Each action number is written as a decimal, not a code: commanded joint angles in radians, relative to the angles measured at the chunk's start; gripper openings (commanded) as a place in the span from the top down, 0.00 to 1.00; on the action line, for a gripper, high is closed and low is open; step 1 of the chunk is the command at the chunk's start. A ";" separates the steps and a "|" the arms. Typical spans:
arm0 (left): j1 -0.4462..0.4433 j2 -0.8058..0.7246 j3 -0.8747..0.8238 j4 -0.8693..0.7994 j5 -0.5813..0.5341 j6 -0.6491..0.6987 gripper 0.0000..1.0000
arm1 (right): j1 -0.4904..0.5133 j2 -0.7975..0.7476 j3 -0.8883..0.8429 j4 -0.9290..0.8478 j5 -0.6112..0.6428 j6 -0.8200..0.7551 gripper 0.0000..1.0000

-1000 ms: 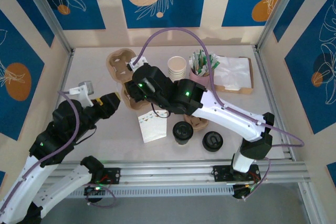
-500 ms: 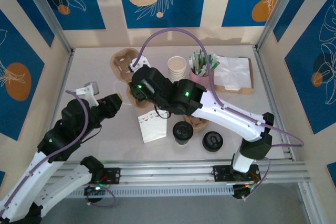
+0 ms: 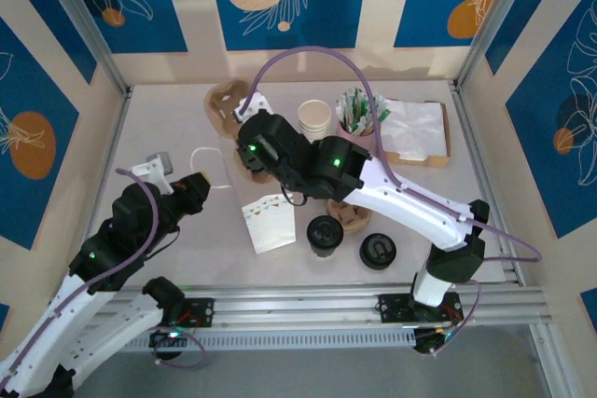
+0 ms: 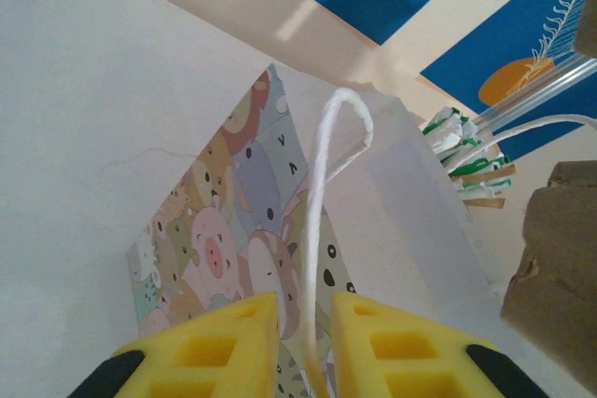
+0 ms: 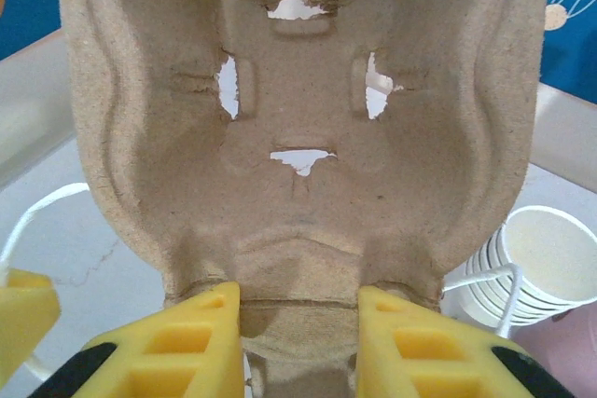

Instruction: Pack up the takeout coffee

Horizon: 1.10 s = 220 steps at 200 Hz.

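Note:
The takeout coffee (image 3: 325, 233), a cream cup with a black lid, stands near the table's front centre, apart from both grippers. My right gripper (image 3: 244, 144) (image 5: 298, 300) is shut on the brown pulp cup carrier (image 3: 225, 100) (image 5: 298, 128), which is held off the table and tilted up. My left gripper (image 3: 202, 185) (image 4: 305, 309) is closing on the thin white handle (image 3: 211, 157) (image 4: 322, 174) of a white paper bag (image 3: 270, 223) (image 4: 233, 249) printed with cartoon animals. The bag lies between the arms, with its near edge raised.
A loose black lid (image 3: 378, 251) lies right of the coffee. A second piece of brown carrier (image 3: 354, 218) sits behind them. At the back stand a stack of lidless cups (image 3: 315, 119) (image 5: 546, 258), a pink holder of sachets (image 3: 358, 116) and napkins on a brown tray (image 3: 415, 130).
My right gripper has shifted the raised carrier a little and turned it. My left gripper has moved down and is closing on the bag's handle.

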<state>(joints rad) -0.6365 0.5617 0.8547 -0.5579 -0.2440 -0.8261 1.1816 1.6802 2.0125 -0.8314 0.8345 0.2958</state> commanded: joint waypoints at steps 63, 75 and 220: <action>-0.007 -0.005 -0.041 -0.011 -0.043 -0.025 0.79 | -0.194 -0.263 -0.259 0.118 -0.368 0.138 0.70; -0.007 -0.003 -0.043 -0.012 -0.043 -0.028 0.80 | -0.238 -0.296 -0.308 0.146 -0.448 0.170 0.70; -0.008 -0.009 -0.069 -0.046 -0.044 -0.054 0.83 | -0.513 -0.403 -0.602 0.250 -0.831 0.342 0.72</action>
<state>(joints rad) -0.6365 0.5617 0.8021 -0.5789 -0.2680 -0.8665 0.7040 1.3190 1.4624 -0.6048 0.0952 0.5877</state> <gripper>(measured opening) 0.173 0.292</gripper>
